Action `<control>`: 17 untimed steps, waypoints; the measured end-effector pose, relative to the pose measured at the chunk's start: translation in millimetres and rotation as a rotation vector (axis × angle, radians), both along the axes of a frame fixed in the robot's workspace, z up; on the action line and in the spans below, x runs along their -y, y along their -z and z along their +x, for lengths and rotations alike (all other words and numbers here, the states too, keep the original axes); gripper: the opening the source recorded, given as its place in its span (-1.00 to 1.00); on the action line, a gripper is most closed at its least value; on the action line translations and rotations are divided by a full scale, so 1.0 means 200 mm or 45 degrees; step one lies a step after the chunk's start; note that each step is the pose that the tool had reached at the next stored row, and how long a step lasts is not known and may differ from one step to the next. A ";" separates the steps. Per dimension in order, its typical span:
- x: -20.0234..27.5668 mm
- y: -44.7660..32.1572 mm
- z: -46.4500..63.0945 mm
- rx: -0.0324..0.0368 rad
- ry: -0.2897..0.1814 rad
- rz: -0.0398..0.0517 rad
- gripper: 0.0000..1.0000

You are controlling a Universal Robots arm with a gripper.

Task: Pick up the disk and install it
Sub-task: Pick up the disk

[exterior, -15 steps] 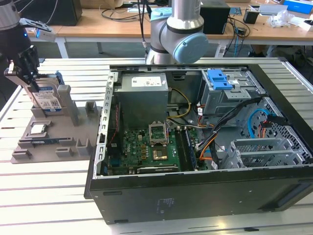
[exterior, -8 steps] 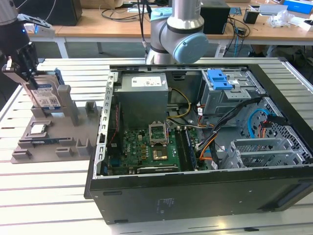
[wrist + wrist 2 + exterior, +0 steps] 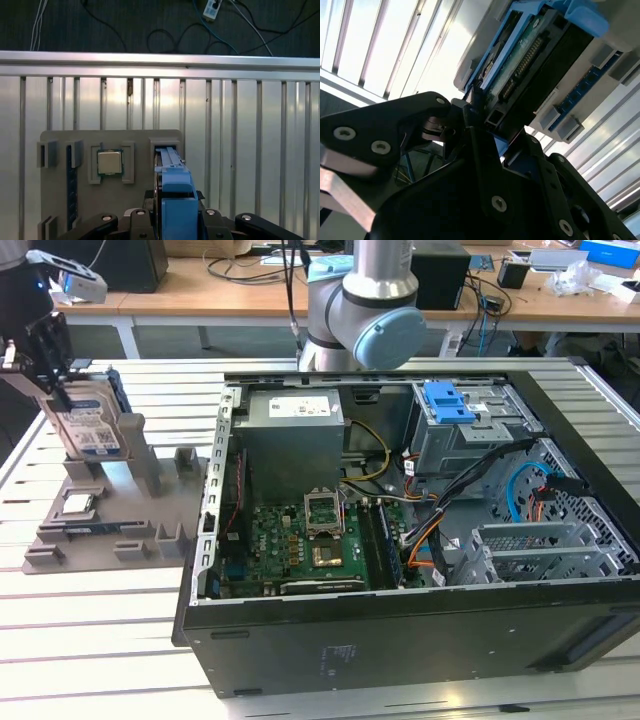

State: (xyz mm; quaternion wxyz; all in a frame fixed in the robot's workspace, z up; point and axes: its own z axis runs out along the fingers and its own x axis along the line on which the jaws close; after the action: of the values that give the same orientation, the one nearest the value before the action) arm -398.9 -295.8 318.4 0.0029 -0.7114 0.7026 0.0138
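The disk [image 3: 92,430], stood on edge in a grey holder [image 3: 130,502] and taken from above.
It is found at ten o'clock in the exterior view, on the counter [image 3: 100,640], at nine o'clock from the computer case [image 3: 400,650]. It is judged stiff, fairly heavy and easily harmed by knocks, and is best held by the blue frame's sides. The jaws of the gripper [image 3: 177,220] appear clamped on that frame's upper end.
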 end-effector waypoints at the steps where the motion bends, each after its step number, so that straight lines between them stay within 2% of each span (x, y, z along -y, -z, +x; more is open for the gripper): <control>1: 0.000 -0.015 0.00 -0.0001 0.000 0.000 -0.26; 11: -0.001 -0.112 0.00 -0.0001 0.000 0.000 -0.26; 17: -0.001 -0.192 0.00 0.0000 0.000 0.000 -0.26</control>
State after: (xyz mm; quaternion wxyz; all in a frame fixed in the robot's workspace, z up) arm -398.9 -295.6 356.8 0.0029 -0.7115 0.7026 0.0138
